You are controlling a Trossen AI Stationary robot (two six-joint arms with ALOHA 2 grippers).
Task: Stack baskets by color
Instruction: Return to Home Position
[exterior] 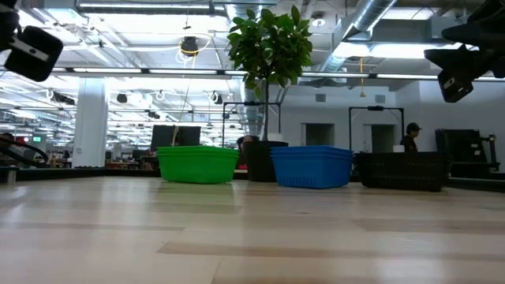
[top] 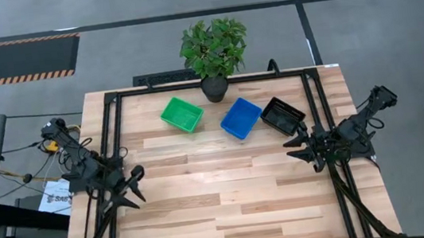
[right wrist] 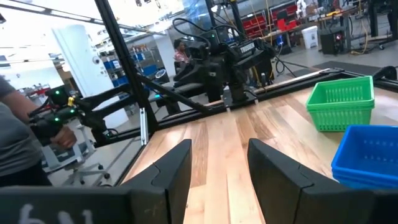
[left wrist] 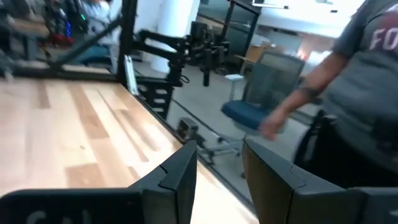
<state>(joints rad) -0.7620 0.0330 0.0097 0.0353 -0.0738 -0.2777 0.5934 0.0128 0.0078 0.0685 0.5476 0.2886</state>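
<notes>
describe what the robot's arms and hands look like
Both arms are dark, near black, built of slim jointed links. The left hand and right hand each have two flat, wedge-shaped black fingers. Loose cables, one with a yellow-orange piece, trail beside the left arm. The right wrist view shows white lettering on that arm's body, too small to read.

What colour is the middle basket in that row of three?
The middle basket is blue, clearest in the high view.
</notes>
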